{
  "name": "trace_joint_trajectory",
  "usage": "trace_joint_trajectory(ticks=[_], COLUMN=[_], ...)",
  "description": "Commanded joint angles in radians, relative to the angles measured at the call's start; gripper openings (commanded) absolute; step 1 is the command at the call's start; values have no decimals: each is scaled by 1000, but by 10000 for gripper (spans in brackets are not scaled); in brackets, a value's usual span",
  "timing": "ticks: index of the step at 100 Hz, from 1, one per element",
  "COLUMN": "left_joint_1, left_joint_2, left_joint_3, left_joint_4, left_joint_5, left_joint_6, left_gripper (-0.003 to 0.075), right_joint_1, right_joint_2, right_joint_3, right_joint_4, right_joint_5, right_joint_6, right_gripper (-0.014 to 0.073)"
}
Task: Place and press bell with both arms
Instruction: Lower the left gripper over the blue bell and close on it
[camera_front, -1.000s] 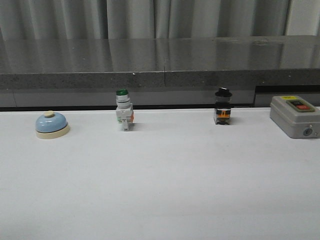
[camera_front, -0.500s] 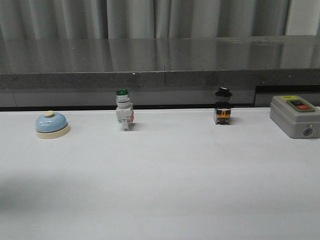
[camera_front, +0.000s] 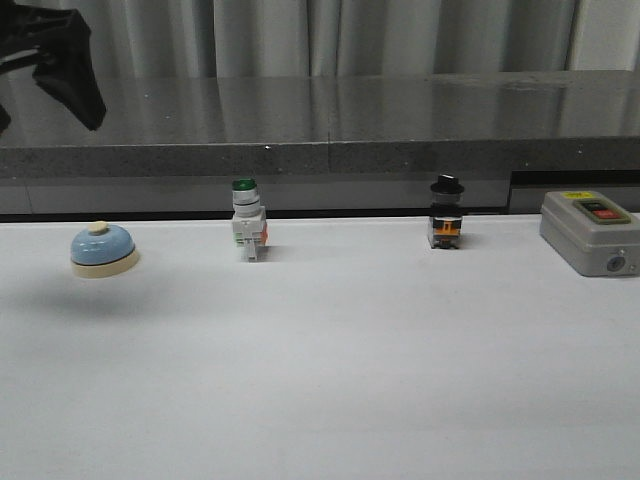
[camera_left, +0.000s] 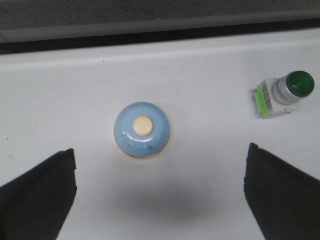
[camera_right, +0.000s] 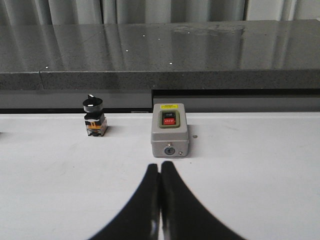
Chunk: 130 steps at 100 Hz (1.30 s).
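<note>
One bell (camera_front: 104, 249) sits on the counter (camera_front: 330, 370). There are two push-button switches, one green-capped (camera_front: 247, 221) and one black-capped (camera_front: 446, 213). One grey box (camera_front: 588, 232) carries two buttons.

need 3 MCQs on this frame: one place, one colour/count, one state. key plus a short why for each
1. The bell stands on the table's: A left side; B middle; C right side.
2. The cap of the switch nearest the bell is: A red; B green; C yellow.
3. The right pincer is: A open; B shut on the bell; C shut, holding nothing.

Key: 1 A, front view shows it far left. 2 B, green cap in front and left wrist views. 3 C, right wrist view shows its fingers pressed together, nothing between.
</note>
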Motion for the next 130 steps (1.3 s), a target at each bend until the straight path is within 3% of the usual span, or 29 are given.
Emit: trace_joint_trajectory(ticks=[1, 37, 75, 130], left_joint_1=[-9, -9, -9, -9], left_joint_2=[20, 216, 334, 367], left_joint_3=[-76, -201, -216, -216], left_joint_4=[-4, 15, 32, 35], left_joint_5=[-50, -45, -71, -123], left_joint_6=[18, 32, 34, 34], left_gripper=[636, 636, 636, 636], right_joint_1=[-5, -5, -5, -5], right_joint_2=[-17, -17, -17, -17], right_joint_3=[-14, -14, -14, -14], right_joint_4=[-9, -9, -9, -9], right_joint_5=[-84, -84, -84, -84], right_joint_6=[-4, -4, -4, -4], right_gripper=[-60, -60, -60, -60])
